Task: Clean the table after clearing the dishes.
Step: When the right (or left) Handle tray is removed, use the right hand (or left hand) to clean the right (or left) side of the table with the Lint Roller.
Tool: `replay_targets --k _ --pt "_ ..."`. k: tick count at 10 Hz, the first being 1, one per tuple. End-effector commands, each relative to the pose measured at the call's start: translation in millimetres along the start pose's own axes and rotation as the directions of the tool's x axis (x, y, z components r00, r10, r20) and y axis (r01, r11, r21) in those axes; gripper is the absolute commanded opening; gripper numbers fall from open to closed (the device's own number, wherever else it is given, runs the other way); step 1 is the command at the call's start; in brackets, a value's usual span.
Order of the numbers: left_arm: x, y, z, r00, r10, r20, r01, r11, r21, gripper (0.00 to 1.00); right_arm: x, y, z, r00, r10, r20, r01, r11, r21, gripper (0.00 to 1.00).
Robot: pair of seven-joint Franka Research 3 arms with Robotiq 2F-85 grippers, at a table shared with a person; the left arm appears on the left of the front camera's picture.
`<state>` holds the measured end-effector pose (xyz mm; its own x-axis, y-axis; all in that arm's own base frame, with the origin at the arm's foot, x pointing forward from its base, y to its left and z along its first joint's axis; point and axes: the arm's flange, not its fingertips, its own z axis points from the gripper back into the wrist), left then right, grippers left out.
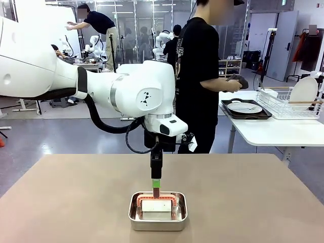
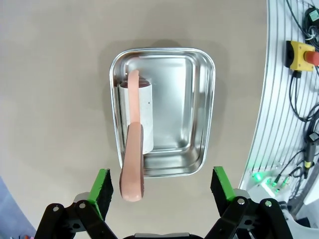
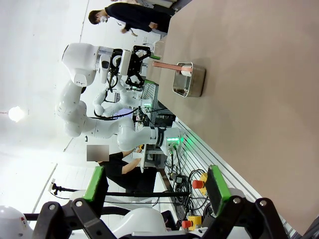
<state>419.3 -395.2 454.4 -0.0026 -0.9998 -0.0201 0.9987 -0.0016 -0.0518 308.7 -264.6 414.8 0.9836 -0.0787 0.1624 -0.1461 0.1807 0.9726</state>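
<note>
Left hand (image 2: pixel 160 180) hanging, fingers apart, over steel pan (image 2: pixel 199 99) on bench (image 2: pixel 55 99) | wiper (image 2: pixel 142 119) looking light, rigid; pink handle (image 2: pixel 132 179) offering best grip | dishes (image 1: pixel 245 108) sitting on white side table (image 1: pixel 273 132)

The tan-brown table (image 1: pixel 76 202) spans the lower frame, a small steel pan (image 1: pixel 157 223) resting at its lower centre. At right, a white-topped table (image 1: pixel 268 134) bears a dark tray (image 1: pixel 248 117) and a wire dish rack (image 1: pixel 281 107).

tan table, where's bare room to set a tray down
Bare top on both sides of the steel pan, out to the table edges, and the far strip between the pan and the person. Crowded at the pan: the open left gripper hangs over the pink handle.
</note>
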Motion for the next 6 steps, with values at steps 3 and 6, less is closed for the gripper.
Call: replay_targets --k 3,6 --pt "-9.1 -7.9 -17.8 1.000 -0.015 0.009 0.014 0.995 0.094 1.00 -1.0 3.8 0.2 1.000 0.002 0.002 -0.002 1.000 -0.002 1.00" --pt "-10.6 -7.8 -23.2 1.000 -0.009 0.010 0.008 0.993 0.119 1.00 -1.0 3.8 0.2 1.000 0.002 0.002 -0.002 1.000 -0.002 1.00"
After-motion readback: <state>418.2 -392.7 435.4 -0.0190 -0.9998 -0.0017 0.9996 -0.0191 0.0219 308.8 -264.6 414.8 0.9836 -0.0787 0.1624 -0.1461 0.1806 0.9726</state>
